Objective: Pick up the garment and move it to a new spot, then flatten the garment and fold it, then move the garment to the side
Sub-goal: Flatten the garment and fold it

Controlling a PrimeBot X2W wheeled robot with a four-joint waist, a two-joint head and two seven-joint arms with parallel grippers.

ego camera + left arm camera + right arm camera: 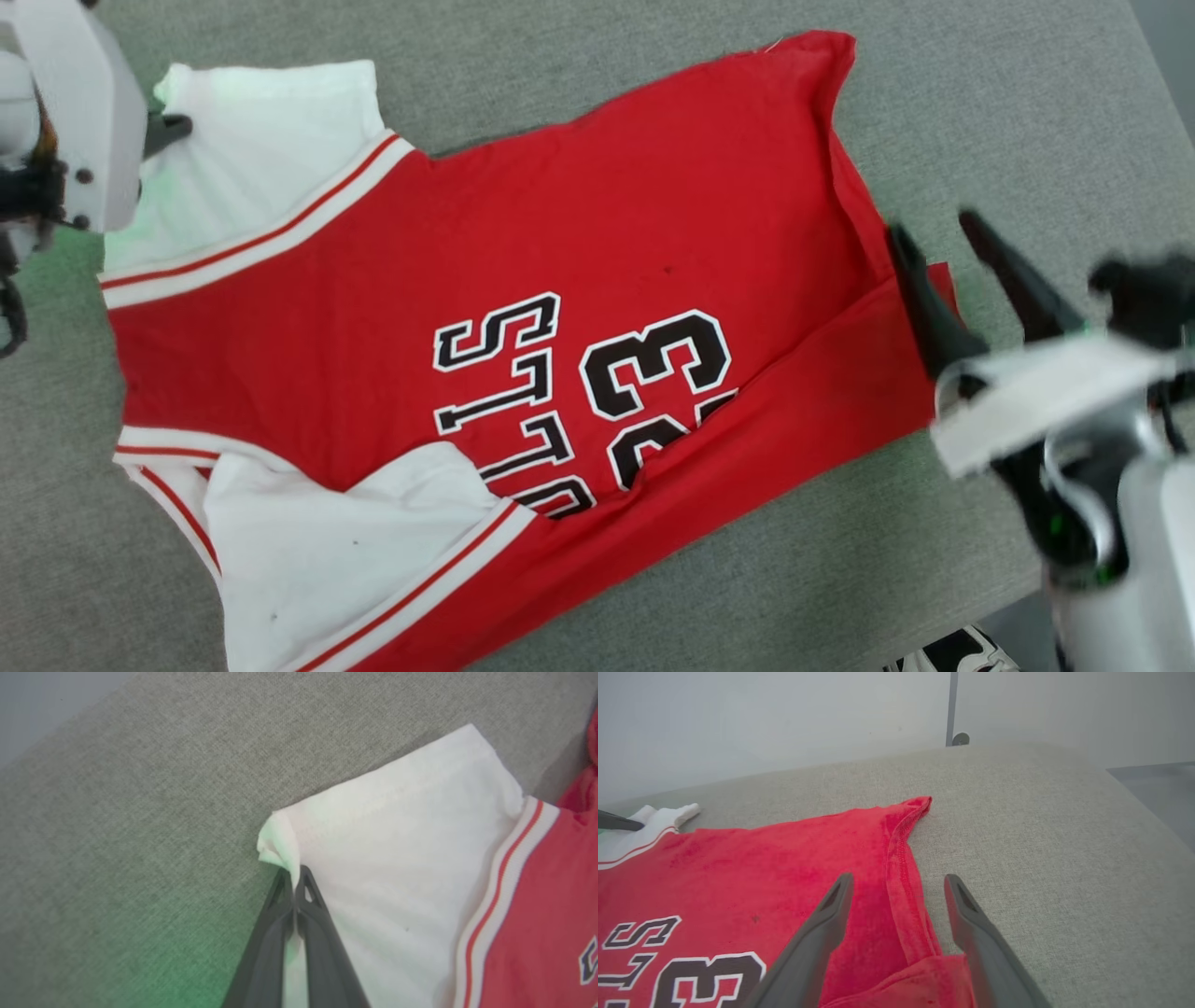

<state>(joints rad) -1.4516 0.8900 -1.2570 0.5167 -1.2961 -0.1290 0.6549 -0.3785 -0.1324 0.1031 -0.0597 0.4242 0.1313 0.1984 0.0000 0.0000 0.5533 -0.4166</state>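
- The grey fabric-covered table took up pretty much the whole scene.
- The garment lay spread out on it, chest side up, collar end toward the robot's left and hem toward its right. The near long edge was folded over onto the body, so it covered part of the "23".
- The near sleeve, white with red-striped trim, was flopped inward over the lettering.
- The right hand hung at the hem end with its fingers spread wide and nothing held. One finger was over the red cloth and the other over bare table, so it straddled the hem edge. It wasn't actually touching.
- The left hand was pinched tight on the outer corner of the far sleeve, with a bit of white cloth bunched up at the fingertips.
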